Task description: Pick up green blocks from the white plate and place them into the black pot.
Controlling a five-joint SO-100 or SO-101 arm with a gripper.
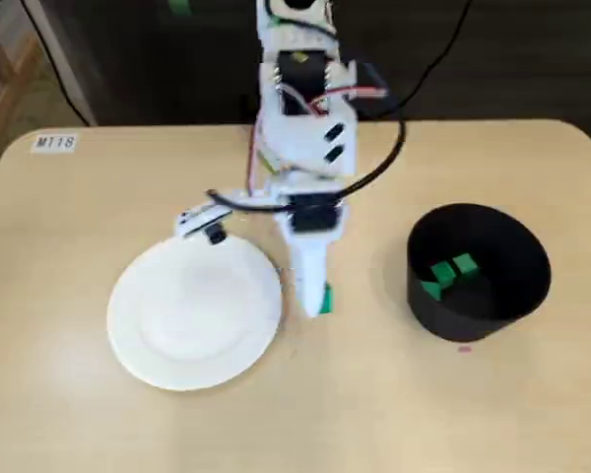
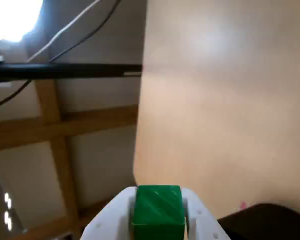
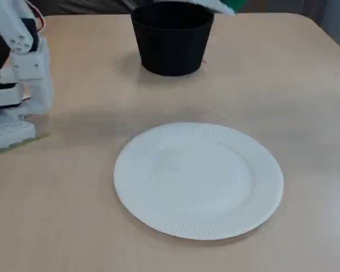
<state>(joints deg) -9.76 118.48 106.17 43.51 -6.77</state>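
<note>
Wrist view: gripper [image 2: 158, 222] closed on green block [image 2: 158, 206] | plate [image 1: 192, 376] empty | pot [image 1: 473, 313], apart from plate, holds blocks [image 1: 450, 271] | probably last drop left.

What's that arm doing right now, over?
Gripper shut on green cube. White paper plate bare. Black round pot holds green blocks. Nothing seen between gripper and pot.

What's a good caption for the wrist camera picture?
White gripper clamps a green block over the table, black pot nearby.
</note>
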